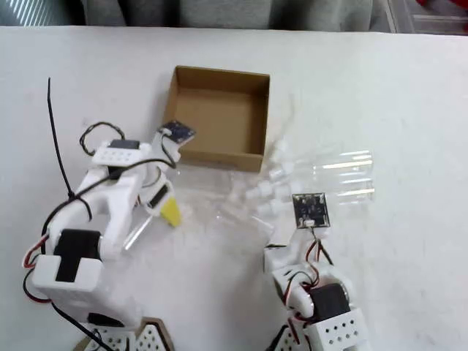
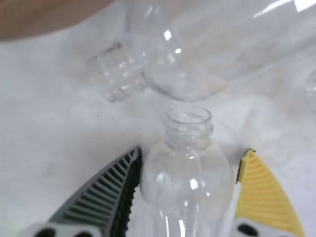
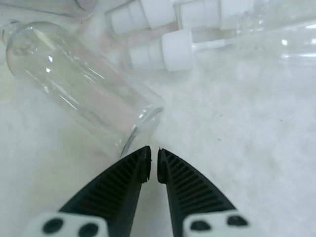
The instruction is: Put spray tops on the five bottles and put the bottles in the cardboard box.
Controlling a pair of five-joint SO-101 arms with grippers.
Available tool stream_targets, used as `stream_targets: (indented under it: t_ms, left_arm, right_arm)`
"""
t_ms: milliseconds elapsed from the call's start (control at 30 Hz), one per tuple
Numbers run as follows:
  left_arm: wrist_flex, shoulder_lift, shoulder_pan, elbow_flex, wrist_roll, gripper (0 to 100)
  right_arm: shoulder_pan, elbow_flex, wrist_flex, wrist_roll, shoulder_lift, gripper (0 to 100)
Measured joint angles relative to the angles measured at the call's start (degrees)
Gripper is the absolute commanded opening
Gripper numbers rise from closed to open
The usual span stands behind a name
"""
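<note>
My left gripper (image 2: 186, 173) is open around a clear, topless bottle (image 2: 185, 182), black finger (image 2: 111, 192) on one side and yellow finger (image 2: 259, 192) on the other, the open neck pointing away. In the high view this gripper (image 1: 164, 203) sits just left of the cardboard box (image 1: 219, 117). My right gripper (image 3: 153, 165) is shut and holds nothing, its tips just short of the base of a clear bottle (image 3: 84, 84) lying on its side. White spray tops (image 3: 163, 52) lie beyond that bottle.
More clear bottles (image 1: 344, 175) lie right of the spray tops (image 1: 270, 183), below the box's right corner. Two loose bottles (image 2: 123, 74) lie just past the one between the left gripper's fingers. The right arm (image 1: 322, 300) stands at the bottom right. Black cables (image 1: 55, 139) trail off the left arm.
</note>
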Motion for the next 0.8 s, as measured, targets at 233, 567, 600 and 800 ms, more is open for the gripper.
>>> stream_targets:
  t_ms: [233,567,600,800]
  left_arm:
    - [-0.70,0.00,0.00,0.00,0.00,32]
    - [0.97,0.00,0.00,-3.87,0.00,32]
    - [0.97,0.00,0.00,-3.87,0.00,32]
    - [0.97,0.00,0.00,-3.87,0.00,31]
  right_arm:
    - [0.00,0.00,0.00,0.00,0.00,1.6]
    - [0.00,0.00,0.00,0.00,0.00,1.6]
    - [0.00,0.00,0.00,0.00,0.00,1.6]
    - [0.00,0.00,0.00,0.00,0.00,1.6]
